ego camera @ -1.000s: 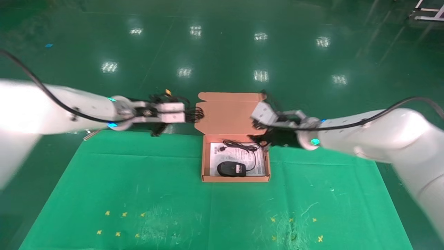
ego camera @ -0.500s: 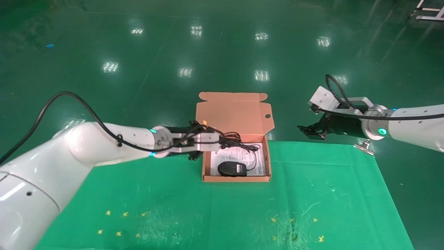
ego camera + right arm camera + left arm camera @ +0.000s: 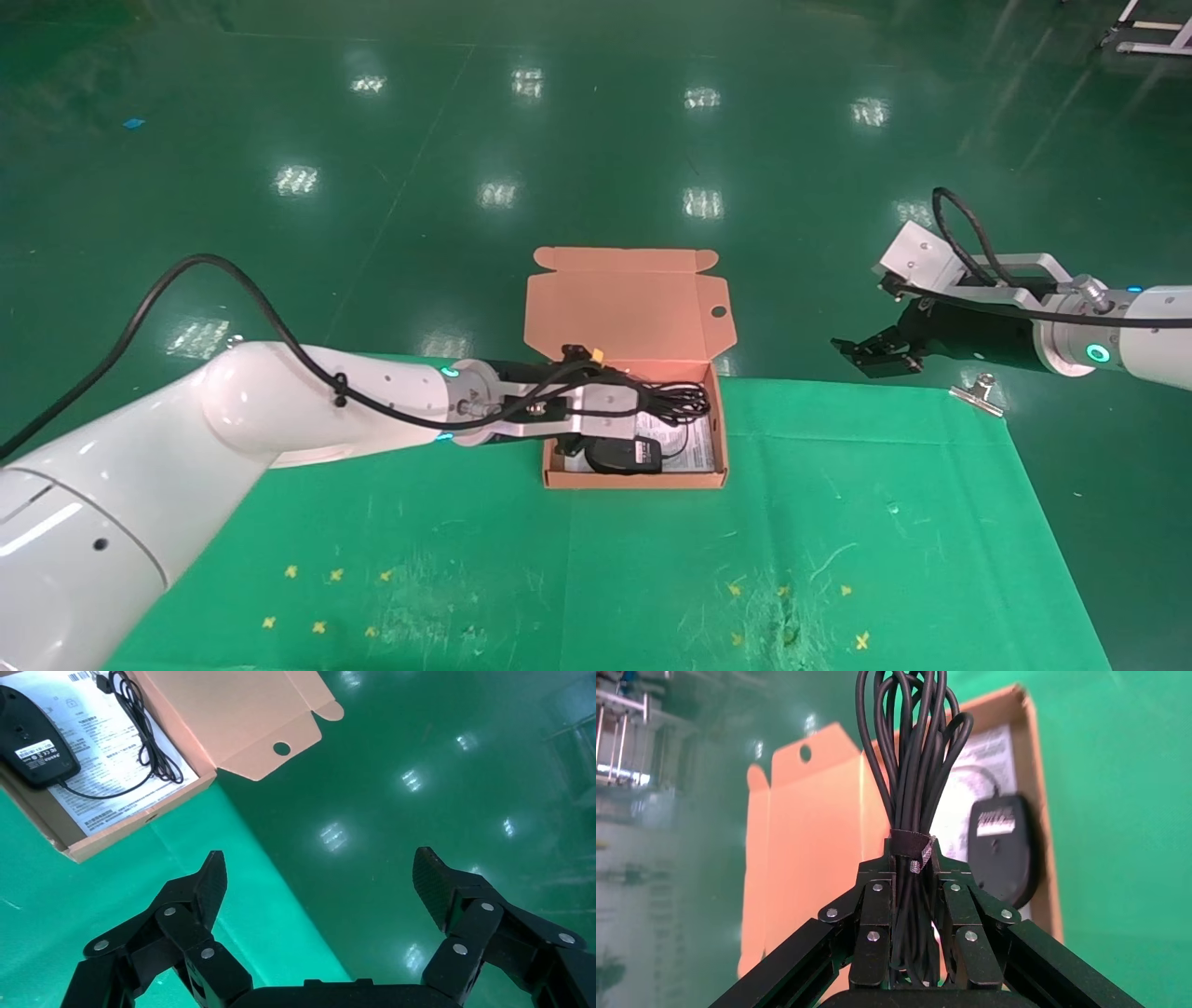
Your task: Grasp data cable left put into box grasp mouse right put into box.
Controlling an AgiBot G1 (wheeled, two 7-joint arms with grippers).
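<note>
- The scene is lit brightly and evenly from overhead.
- Rows of white lamp reflections are thrown across the glossy green floor [image 3: 596, 140].
- In the left wrist view, the background is blurred and hazed.

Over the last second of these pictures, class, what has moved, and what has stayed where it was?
The left gripper, shut on the data cable, has swung from beside the lid's left edge to above the box. The right gripper, open and empty, has pulled back from the box's right side to well off the right. The mouse and the box have not shifted; the lid stays open.
</note>
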